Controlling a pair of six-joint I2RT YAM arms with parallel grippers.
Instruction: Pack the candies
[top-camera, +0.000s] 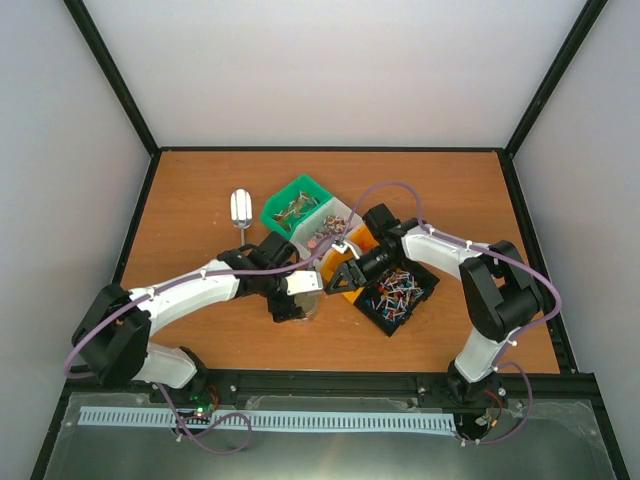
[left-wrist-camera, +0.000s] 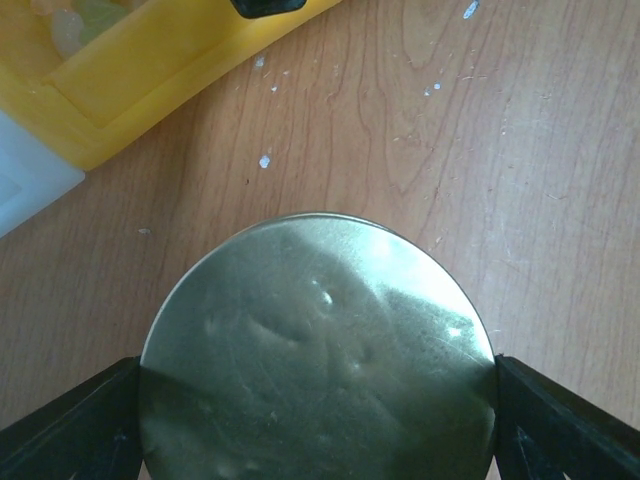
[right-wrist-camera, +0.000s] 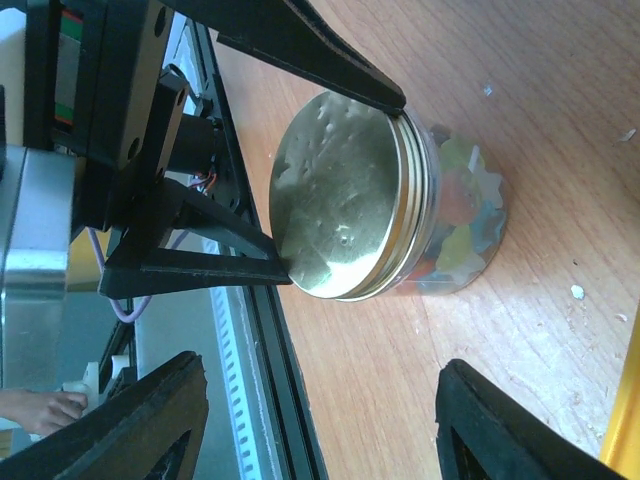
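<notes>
A clear jar with a gold lid stands on the table, with pale mixed candies showing through its wall. My left gripper is shut on the lid's rim, one finger on each side. My right gripper is open and empty, beside the jar and apart from it. In the top view, brownish-gold candies fill a green bin, pink-red ones a clear bin, and multicoloured sticks a black bin. The jar is partly hidden under the left gripper there.
A metal scoop lies on the table left of the green bin. An orange-yellow bin stands just beyond the jar, partly under the right gripper. The table's near edge rail runs close to the jar.
</notes>
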